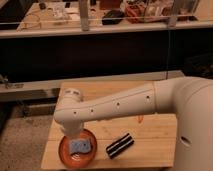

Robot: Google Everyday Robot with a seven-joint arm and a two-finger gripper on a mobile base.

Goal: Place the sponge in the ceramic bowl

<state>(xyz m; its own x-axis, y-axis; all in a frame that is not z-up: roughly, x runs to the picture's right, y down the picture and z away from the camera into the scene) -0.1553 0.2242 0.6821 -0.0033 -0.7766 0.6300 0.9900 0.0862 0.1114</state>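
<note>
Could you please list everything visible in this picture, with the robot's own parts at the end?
sponge: one, blue, lying inside the ceramic bowl.
ceramic bowl: one, orange-red, front left of the table.
striped block: one, black and white, on the table to the right of the bowl, apart from it.
small item: one, orange-red, on the table just below the arm; too small to identify.
table: one, light wood, centre foreground.
counter: one, across the top, cluttered with items too blurred to name.
arm: one, white, reaching from the right to the table's left side.
gripper: one, below the wrist, over the bowl's far rim.
</note>
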